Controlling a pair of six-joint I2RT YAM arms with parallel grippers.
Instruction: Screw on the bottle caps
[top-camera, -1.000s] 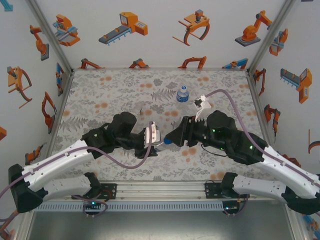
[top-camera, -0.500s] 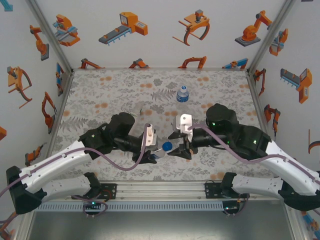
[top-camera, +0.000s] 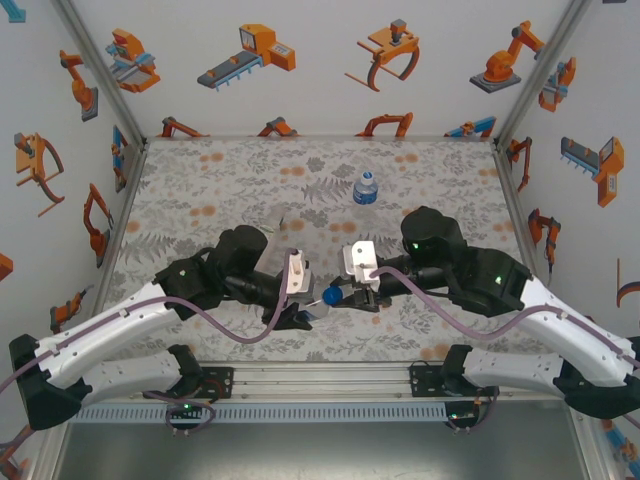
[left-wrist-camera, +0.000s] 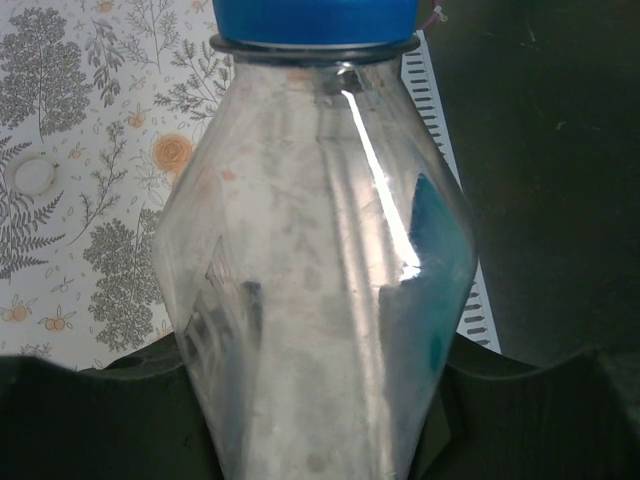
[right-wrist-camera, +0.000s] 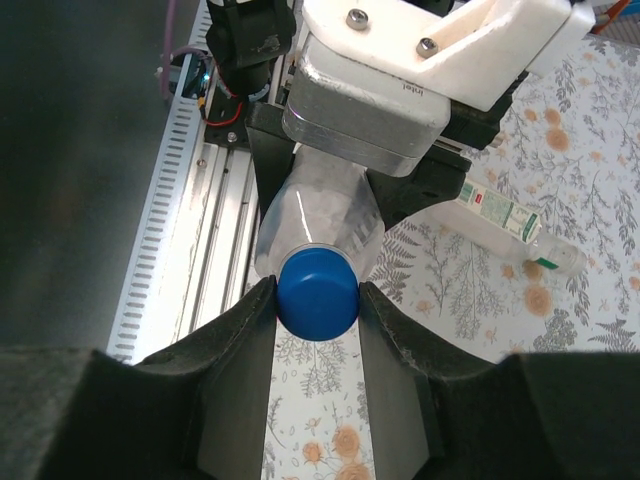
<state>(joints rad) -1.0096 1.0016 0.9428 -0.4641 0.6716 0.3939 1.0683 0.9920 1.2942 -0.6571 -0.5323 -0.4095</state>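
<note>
L jaws clamp the small clear plastic bottle (left-wrist-camera: 320, 280), long axis aimed at your R arm; R jaws pinch its round blue plastic cap (right-wrist-camera: 318, 293) end-on, so twist abt that axis.

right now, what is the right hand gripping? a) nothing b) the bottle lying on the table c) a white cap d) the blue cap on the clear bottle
d: in the right wrist view the right hand has its fingers pressed against both sides of the blue cap atop the clear bottle.
</note>
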